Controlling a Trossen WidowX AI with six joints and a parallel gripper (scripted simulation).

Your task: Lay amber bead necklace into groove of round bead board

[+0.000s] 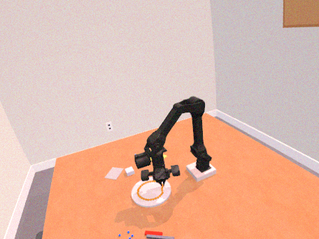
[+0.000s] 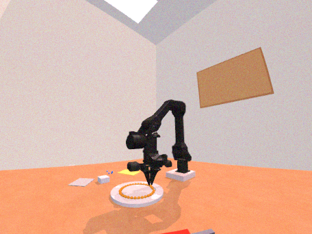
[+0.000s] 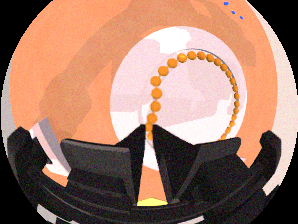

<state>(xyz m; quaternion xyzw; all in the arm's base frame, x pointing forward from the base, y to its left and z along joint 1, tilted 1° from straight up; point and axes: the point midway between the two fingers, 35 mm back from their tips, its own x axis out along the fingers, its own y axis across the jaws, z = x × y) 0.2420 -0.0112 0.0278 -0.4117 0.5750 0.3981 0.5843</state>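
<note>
Reaching down over the orange desk (image 1: 245, 209) (image 2: 239, 205) (image 3: 30, 75) with the black six-joint arm (image 1: 198, 133) (image 2: 179, 130), and right in at the beads! Pinching the amber bead necklace (image 1: 150, 200) (image 2: 137, 198) (image 3: 157, 93) between the tips of the black fingers (image 1: 161, 184) (image 2: 150, 185), drawn almost together, at the edge of the loop nearest the arm's pale square base (image 1: 197, 177) (image 2: 171, 176).

Looking at one rounded, slightly uneven loop on top of the round white bead board (image 1: 151, 205) (image 2: 137, 203) (image 3: 127, 95). Seeing, in the wrist view, a thin dark arc just outside the beads along part of the far side, and a flatter run of beads leading into the grip. Cannot tell how deeply the beads sit in the groove.

Spotting a small white block (image 1: 129, 171) (image 2: 103, 179) near the board, with a thin pale square (image 1: 114, 173) (image 2: 81, 182) beside it, flat on the desk. Catching a yellow sheet (image 1: 164, 156) (image 2: 128, 172) (image 3: 152, 202) too, partly hidden behind the arm from the top. And over on another side of the board, well apart from it, finding a red bar (image 1: 153, 233) (image 2: 178, 232) right beside a grey bar (image 1: 160, 237) (image 2: 205, 232).
</note>
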